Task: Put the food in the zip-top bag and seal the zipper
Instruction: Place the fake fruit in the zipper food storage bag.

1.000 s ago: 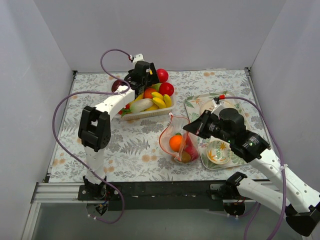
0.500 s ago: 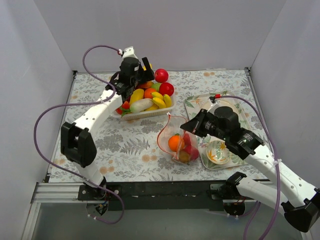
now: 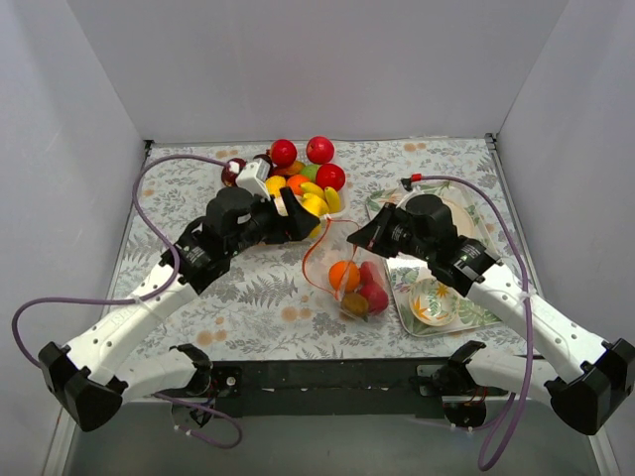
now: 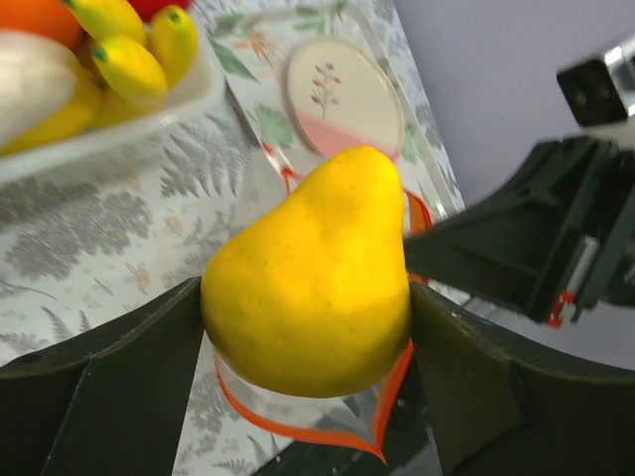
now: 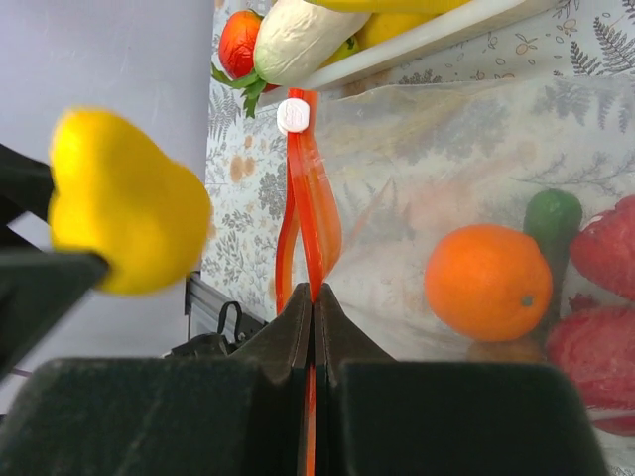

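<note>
My left gripper (image 3: 304, 220) is shut on a yellow pear (image 4: 313, 273) and holds it just above the open mouth of the clear zip-top bag (image 3: 349, 283). The red-orange zipper (image 4: 389, 385) loops below the pear. My right gripper (image 5: 313, 295) is shut on one side of the zipper (image 5: 310, 213) and holds the mouth up; it also shows in the top view (image 3: 373, 236). Inside the bag lie an orange (image 5: 488, 281), red fruits (image 5: 605, 248) and a green piece (image 5: 553, 218). The pear shows at the left of the right wrist view (image 5: 124, 213).
The white basket (image 4: 119, 114) with bananas, a white vegetable (image 5: 308, 35) and red apples (image 3: 330, 177) stands behind the bag. A patterned tray (image 3: 476, 309) on the right holds a bowl (image 3: 434, 300) and a pink-and-cream plate (image 4: 342, 94). White walls enclose the table.
My left arm has swung from the basket toward the bag, carrying the yellow pear up over its mouth. My right gripper has kept hold of the zipper and shifted slightly left.
</note>
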You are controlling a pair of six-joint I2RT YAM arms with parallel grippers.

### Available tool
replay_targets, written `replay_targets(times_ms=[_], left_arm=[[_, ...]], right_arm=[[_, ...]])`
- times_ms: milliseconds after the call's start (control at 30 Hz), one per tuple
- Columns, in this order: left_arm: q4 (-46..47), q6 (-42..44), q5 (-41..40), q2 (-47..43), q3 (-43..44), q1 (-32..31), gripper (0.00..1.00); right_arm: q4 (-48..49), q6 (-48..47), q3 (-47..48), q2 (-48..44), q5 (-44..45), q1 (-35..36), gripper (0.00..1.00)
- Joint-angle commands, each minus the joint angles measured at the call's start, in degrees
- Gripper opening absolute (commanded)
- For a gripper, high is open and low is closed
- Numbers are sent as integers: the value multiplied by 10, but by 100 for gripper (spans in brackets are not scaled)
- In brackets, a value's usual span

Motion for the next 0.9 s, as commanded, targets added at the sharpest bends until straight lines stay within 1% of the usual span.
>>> replay_targets(times_ms=[0, 200, 267, 433, 467, 567, 600, 633, 667, 800, 867], left_arm=[[-15, -56, 39, -28, -33, -46, 49], [-6, -75, 27, -10, -49, -80, 48], [-1, -78, 21, 0, -51, -91, 50], [3, -77, -10, 32, -41, -103, 66], [2, -76, -15, 39, -33, -103, 76], [4, -72, -29, 51, -13, -104, 82], [4, -70, -28, 52, -8, -104, 91], [7, -69, -26, 54, -4, -104, 96], [9, -63, -23, 56, 0, -104, 98], [14, -56, -16, 52, 15, -104, 98], [15, -55, -11, 45, 20, -105, 98]], right_arm=[[39, 3, 36, 5, 17, 4, 1], [36, 6, 45, 9, 26, 6, 1], [34, 7, 49, 10, 28, 7, 1], [33, 10, 51, 8, 21, 10, 1], [33, 11, 51, 6, 22, 12, 1], [31, 13, 45, -3, 23, 15, 1], [28, 13, 42, -6, 25, 16, 1], [28, 12, 39, -13, 26, 16, 1], [26, 12, 38, -16, 28, 16, 1], [20, 11, 29, -28, 29, 16, 1], [14, 7, 28, -34, 47, 16, 1]])
